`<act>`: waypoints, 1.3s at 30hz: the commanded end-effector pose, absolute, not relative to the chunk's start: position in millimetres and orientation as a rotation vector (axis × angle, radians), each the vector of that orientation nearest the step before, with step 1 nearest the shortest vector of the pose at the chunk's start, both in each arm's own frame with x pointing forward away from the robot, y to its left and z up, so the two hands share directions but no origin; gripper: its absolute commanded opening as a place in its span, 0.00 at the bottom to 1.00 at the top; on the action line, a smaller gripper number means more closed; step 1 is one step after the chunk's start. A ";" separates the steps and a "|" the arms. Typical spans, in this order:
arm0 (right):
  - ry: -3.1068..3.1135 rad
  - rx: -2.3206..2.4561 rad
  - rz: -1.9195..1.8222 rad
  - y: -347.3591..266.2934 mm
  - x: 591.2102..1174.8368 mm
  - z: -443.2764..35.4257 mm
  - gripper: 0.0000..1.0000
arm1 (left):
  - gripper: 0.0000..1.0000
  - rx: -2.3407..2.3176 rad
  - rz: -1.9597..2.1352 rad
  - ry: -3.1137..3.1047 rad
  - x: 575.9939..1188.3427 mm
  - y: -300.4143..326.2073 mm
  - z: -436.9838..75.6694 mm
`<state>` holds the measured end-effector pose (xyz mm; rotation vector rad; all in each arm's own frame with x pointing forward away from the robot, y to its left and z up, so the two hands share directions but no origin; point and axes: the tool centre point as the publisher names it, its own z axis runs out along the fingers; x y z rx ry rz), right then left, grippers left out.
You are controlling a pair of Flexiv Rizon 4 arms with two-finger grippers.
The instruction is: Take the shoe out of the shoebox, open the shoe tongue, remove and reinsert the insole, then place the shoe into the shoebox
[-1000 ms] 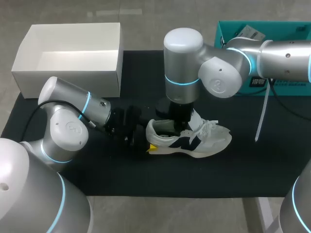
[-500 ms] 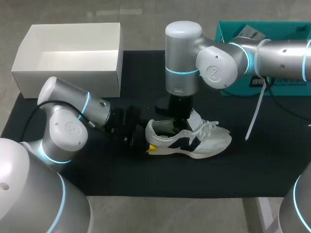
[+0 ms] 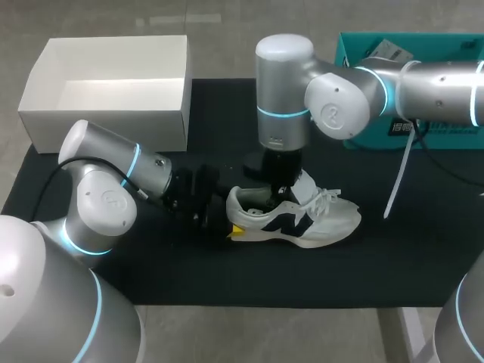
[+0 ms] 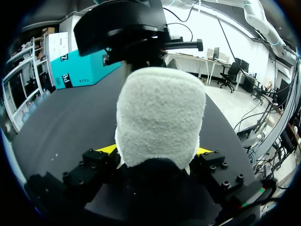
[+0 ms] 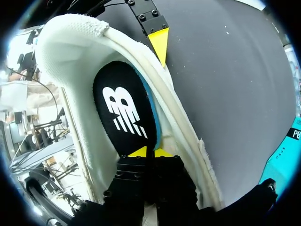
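Observation:
A white sneaker (image 3: pixel 302 219) with a navy logo lies on its sole on the black mat, toe to the right. My left gripper (image 3: pixel 231 214) sits around its heel (image 4: pixel 160 117), a yellow tip against each side, so it is shut on the shoe. From above, my right gripper (image 3: pixel 274 193) reaches down into the shoe's opening. In the right wrist view its yellow tips (image 5: pixel 146 152) are pinched together on the edge of the black insole (image 5: pixel 124 106), whose blue underside shows along one side. The open white shoebox (image 3: pixel 110 113) stands at the back left.
A teal box (image 3: pixel 363 53) stands at the back right, partly behind my right arm. A white strap (image 3: pixel 399 178) hangs from that arm over the mat's right side. The black mat (image 3: pixel 227 272) covers the table in front of the shoe.
My right gripper's fingers have closed onto the insole inside the shoe. The right arm's upper joints swung slightly. The left arm and the shoe have stayed put.

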<state>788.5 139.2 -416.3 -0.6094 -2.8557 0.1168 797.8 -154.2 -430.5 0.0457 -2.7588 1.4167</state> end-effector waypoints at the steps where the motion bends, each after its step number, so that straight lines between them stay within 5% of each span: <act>1: -2.953 -0.654 0.088 122.1 764.1 -438.2 0.00 | 0.00 0.049 1.416 -2.760 800.6 -154.9 -431.6; 23: -3.129 -0.697 0.006 111.0 779.8 -367.7 0.00 | 0.00 0.049 1.416 -2.760 800.6 -154.9 -431.6; 39: -3.269 -0.716 -0.482 133.4 820.5 -339.0 0.00 | 0.00 0.049 1.416 -2.760 800.6 -154.9 -431.6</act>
